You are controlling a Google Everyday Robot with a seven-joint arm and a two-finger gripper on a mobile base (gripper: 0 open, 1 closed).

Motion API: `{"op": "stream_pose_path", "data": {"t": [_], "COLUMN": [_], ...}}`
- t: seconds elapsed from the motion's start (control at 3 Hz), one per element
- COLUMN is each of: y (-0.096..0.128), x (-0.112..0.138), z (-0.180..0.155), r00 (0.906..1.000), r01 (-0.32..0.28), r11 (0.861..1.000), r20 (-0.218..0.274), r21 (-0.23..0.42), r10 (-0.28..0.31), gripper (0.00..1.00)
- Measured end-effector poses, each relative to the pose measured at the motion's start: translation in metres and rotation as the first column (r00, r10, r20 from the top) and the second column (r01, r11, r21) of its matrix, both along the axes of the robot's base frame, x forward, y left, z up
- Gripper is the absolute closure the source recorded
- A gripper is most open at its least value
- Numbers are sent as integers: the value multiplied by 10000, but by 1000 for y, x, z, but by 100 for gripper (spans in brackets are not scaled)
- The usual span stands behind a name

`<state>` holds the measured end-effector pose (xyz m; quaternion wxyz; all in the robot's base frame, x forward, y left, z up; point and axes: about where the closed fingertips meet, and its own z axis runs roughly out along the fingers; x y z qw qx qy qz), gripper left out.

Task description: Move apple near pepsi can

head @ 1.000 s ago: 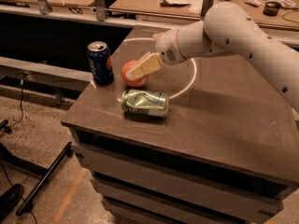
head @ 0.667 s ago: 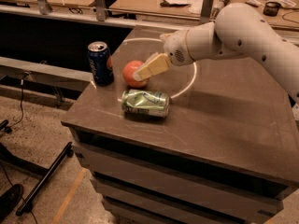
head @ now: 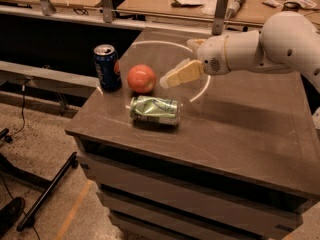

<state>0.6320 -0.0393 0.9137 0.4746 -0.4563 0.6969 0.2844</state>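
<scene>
The round red-orange apple (head: 141, 79) sits on the dark table top (head: 240, 134), just right of the upright dark blue pepsi can (head: 107, 67), with a small gap between them. My gripper (head: 176, 64) hovers to the right of the apple, apart from it, open and empty. One cream finger (head: 181, 74) points at the apple and the other shows behind it. The white arm (head: 270, 46) comes in from the right.
A dented green can (head: 155, 110) lies on its side in front of the apple. A pale ring (head: 202, 91) is marked on the table top. The table's left and front edges are close to the cans. A cluttered bench (head: 200, 1) stands behind.
My gripper has drawn back from the apple to the right. The apple stays beside the pepsi can.
</scene>
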Motion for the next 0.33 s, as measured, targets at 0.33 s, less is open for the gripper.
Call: {"op": "stream_pose_path", "data": {"t": [0.33], "y": [0], "x": [0], "z": [0], "r00": [10000], "r01": [0], "r11": [10000], "r20": [0], "r21": [0], "r10": [0], "gripper": [0]}}
